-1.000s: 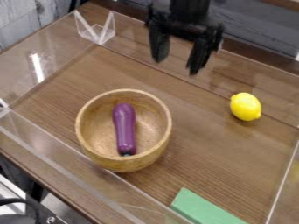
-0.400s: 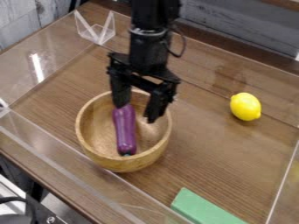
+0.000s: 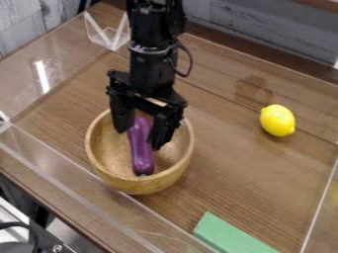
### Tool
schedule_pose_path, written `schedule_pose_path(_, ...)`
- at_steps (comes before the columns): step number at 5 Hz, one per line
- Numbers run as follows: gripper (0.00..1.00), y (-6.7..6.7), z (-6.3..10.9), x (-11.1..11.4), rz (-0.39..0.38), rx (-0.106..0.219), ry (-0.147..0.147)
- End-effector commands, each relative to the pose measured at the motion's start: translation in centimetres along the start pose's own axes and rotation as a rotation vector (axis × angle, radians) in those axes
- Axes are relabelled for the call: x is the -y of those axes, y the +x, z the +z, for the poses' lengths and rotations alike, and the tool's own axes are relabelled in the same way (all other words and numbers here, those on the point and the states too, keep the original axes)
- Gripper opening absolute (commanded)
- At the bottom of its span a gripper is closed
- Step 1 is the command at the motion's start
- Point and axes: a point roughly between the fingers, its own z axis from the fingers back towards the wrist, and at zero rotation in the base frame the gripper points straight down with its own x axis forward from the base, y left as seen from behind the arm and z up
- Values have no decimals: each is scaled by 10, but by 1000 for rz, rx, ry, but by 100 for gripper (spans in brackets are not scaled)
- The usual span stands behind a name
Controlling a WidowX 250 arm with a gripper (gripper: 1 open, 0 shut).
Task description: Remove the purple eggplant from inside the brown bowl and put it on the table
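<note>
1. The gripper (image 3: 144, 127) has its 2 fingers (image 3: 117, 111) spread wide and empty, straddling the upper end of the purple eggplant (image 3: 140, 149).
2. The eggplant lies lengthwise in the brown bowl (image 3: 106, 158), not yet gripped.
3. Risk: the fingers hang close to the bowl's far rim; one landing on the thick wall would tip or shove the bowl.
4. Risk: closing near the tip of a glossy, slim body could let it slip out.
5. Beyond, the table (image 3: 238, 178) offers free room between a yellow lemon (image 3: 276, 121) and a green block (image 3: 238, 237).
</note>
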Motion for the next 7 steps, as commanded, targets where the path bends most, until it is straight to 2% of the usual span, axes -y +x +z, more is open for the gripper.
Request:
schedule_pose_path(1,100,2,7,-5,0,59,10)
schedule_pose_path(7,100,6,-21,-8,14,83,10)
